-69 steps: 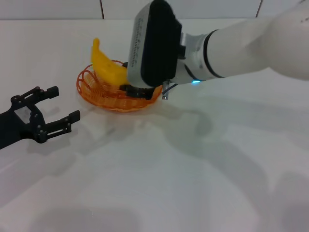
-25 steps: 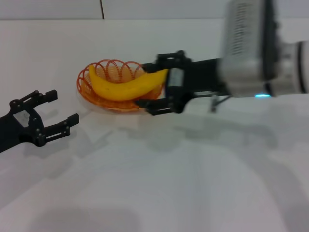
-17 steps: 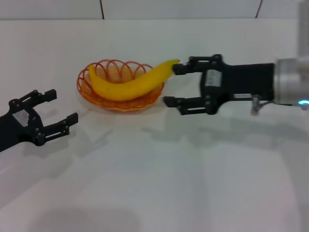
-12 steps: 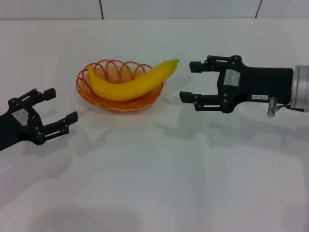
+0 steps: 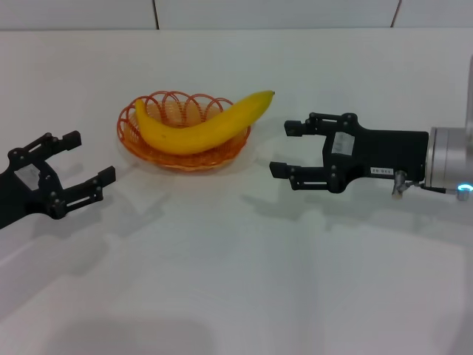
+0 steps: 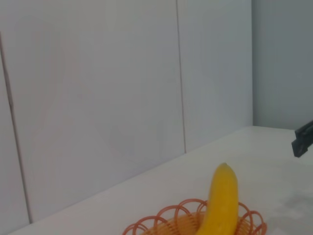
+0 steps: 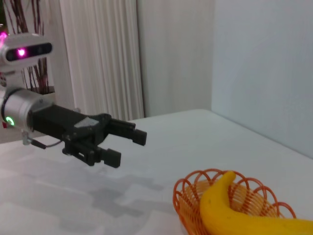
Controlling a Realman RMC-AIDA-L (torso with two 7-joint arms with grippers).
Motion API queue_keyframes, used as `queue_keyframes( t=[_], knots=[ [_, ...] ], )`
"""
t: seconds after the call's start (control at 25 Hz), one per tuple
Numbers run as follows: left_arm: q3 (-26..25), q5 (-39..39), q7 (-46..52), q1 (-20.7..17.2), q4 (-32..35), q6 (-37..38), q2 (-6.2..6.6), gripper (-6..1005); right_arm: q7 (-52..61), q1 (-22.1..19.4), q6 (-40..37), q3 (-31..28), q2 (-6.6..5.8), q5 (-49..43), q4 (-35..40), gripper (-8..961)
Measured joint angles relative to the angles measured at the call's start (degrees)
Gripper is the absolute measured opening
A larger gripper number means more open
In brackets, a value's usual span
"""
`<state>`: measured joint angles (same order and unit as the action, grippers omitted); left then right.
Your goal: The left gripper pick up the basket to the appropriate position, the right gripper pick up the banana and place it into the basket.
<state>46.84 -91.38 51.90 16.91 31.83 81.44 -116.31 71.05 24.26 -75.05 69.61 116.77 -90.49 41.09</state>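
Observation:
The yellow banana [image 5: 199, 126] lies across the orange wire basket [image 5: 142, 145] on the white table, its tip sticking out over the right rim. My right gripper [image 5: 281, 149] is open and empty, a short way to the right of the basket. My left gripper [image 5: 87, 160] is open and empty, to the left of the basket. The left wrist view shows the banana [image 6: 219, 205] end-on in the basket [image 6: 166, 220]. The right wrist view shows the banana [image 7: 234, 215], the basket [image 7: 188, 193] and, farther off, the left gripper [image 7: 128, 146].
The white table [image 5: 236, 281] stretches in front of both grippers. A tiled wall runs along its far edge [image 5: 155, 15].
My right gripper let go of the banana in the basket, opened, and drew back to the right. The banana settled flat across the basket. The left gripper barely moved.

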Motion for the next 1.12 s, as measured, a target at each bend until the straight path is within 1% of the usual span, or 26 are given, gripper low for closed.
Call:
queue_keyframes(
  t=[0.4,0.64,0.76,0.96,1.12],
  knots=[
    [0.0,0.2,0.0,-0.2,0.0,0.0,0.07,857,-0.8,-0.1,0.3,0.0,-0.05,-0.9,-1.2,773],
    [0.0,-0.3,0.5,-0.3,0.0,-0.1,0.40,857,-0.6,-0.2,0.2,-0.1,-0.06,-1.6,-1.4,773],
    [0.0,-1.0,1.0,-0.3,-0.4,-1.5,0.66,857,-0.5,-0.2,0.2,-0.1,-0.06,-1.6,-1.4,773],
    [0.3,-2.0,1.2,-0.1,-0.7,-3.7,0.66,857,-0.3,-0.3,0.2,-0.1,-0.06,-1.6,-1.4,773],
    [0.5,-2.5,1.2,-0.2,-0.7,-3.9,0.66,857,-0.2,-0.4,0.1,-0.1,-0.06,-1.6,-1.5,773]
  ],
)
